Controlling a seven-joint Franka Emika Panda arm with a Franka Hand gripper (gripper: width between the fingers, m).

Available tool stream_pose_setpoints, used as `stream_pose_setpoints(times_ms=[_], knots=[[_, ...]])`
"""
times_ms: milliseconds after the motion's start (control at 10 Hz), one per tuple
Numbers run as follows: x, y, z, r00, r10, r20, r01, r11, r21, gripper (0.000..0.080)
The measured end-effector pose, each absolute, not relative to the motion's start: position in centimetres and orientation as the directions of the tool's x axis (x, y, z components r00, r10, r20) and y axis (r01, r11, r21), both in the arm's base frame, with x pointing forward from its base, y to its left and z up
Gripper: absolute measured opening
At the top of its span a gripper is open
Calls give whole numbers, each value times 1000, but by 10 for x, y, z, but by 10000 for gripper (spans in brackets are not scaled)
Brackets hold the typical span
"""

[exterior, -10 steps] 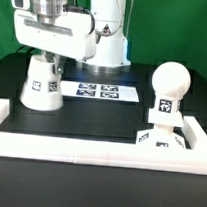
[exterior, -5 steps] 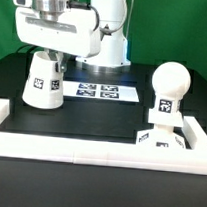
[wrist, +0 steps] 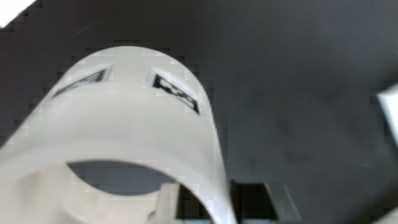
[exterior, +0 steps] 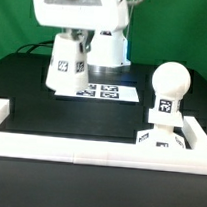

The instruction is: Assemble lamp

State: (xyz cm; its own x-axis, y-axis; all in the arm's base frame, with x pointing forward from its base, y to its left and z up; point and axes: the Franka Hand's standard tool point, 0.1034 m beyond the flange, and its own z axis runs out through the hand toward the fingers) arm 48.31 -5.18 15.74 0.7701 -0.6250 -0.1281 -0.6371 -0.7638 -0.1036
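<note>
My gripper [exterior: 75, 35] is shut on the rim of the tapered white lamp shade [exterior: 66, 66] and holds it in the air above the table, at the upper left of the exterior view. In the wrist view the shade [wrist: 134, 130] fills much of the picture's left half, its wall between my fingers [wrist: 249, 198]. The round bulb [exterior: 169, 86] stands upright on the blocky base [exterior: 161, 138] at the exterior view's right, against the rail. The shade is well to the left of the bulb and a little higher.
The marker board [exterior: 104, 92] lies flat on the black table behind the middle. A long white border rail [exterior: 88, 151] runs along the front, with short arms at both ends. The robot's white base [exterior: 108, 47] stands at the back.
My gripper has lifted the shade off the table and carried it up and toward the exterior view's right. The bulb and base have not moved.
</note>
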Motion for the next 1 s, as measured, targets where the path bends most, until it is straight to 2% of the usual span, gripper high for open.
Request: stream_pose_setpoints(times_ms=[100,600,700,800,1000], knots=[[494,-49,171,774,-622,-115,-632,-765,-124,44],[494,-49,157,778,-620,-97,-628,-771,-107,45],[500,-37,165,783,-611,-121,-622,-774,-120,45],[516,-28,182,778,-619,-109,-629,-766,-137,45],[543,-5,215,749,-650,-132,-663,-734,-147,45]])
